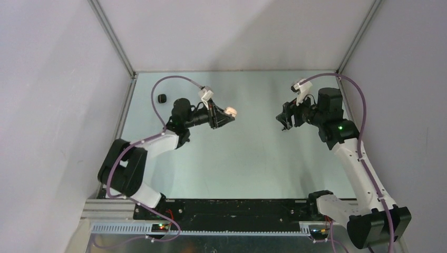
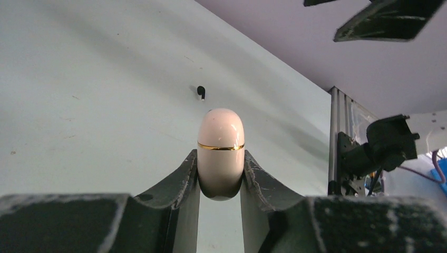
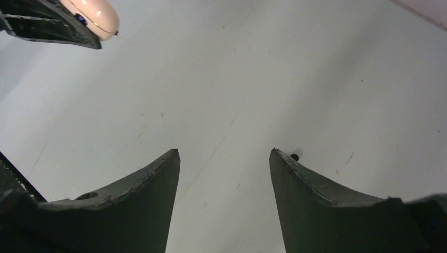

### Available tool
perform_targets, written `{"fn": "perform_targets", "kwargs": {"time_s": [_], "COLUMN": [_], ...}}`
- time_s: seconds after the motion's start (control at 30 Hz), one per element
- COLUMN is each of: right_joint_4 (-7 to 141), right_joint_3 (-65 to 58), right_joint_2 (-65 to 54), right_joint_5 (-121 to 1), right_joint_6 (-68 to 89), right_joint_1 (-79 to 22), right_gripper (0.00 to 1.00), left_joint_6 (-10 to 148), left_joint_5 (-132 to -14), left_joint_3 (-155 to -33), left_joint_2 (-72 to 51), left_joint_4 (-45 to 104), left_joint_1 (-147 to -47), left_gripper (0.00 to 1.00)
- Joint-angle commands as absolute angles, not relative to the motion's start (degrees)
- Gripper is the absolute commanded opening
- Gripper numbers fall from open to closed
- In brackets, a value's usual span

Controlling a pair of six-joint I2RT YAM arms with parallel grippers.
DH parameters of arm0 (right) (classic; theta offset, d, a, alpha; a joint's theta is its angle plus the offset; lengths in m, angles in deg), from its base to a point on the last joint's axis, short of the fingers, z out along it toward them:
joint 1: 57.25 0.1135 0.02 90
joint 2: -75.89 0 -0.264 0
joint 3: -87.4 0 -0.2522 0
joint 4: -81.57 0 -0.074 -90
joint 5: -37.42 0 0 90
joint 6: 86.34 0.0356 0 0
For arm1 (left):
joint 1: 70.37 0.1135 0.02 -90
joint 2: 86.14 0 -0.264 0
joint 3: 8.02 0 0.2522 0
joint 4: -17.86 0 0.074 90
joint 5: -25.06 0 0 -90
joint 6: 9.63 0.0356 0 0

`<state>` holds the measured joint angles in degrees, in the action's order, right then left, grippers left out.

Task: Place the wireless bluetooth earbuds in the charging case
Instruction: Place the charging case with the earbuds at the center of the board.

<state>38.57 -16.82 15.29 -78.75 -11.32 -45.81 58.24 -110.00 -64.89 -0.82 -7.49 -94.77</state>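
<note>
A pale pink charging case (image 2: 221,139) with a gold seam band sits pinched between the fingers of my left gripper (image 2: 221,161), lifted above the table and with its lid closed. The same case (image 1: 230,111) shows at the left gripper's tip in the top view and in the corner of the right wrist view (image 3: 95,15). One tiny black earbud (image 2: 201,92) lies on the table beyond the case. It also peeks out beside my right gripper's finger (image 3: 294,156). My right gripper (image 3: 224,154) hovers open and empty, facing the left one (image 1: 284,121).
A small dark rounded object (image 1: 162,97) lies at the table's far left, near the wall. Grey walls close in the table (image 1: 237,158) on three sides. A metal post (image 2: 334,137) stands at the table's edge in the left wrist view.
</note>
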Motion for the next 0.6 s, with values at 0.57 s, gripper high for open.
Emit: {"fn": "perform_targets", "kwargs": {"time_s": [0.57], "right_joint_4": [44.41], "right_joint_3": [-20.18], "right_joint_2": [16.97], "right_joint_5": [-82.80], "right_joint_6": [-10.82], "right_joint_1": [-53.31], "right_gripper": [0.67], "left_joint_6": [46.17], "left_joint_5": [-98.75], "left_joint_3": [-78.30], "left_joint_2": [23.23], "left_joint_4": [-14.23], "left_joint_1": [-99.10], "left_gripper": [0.03]}}
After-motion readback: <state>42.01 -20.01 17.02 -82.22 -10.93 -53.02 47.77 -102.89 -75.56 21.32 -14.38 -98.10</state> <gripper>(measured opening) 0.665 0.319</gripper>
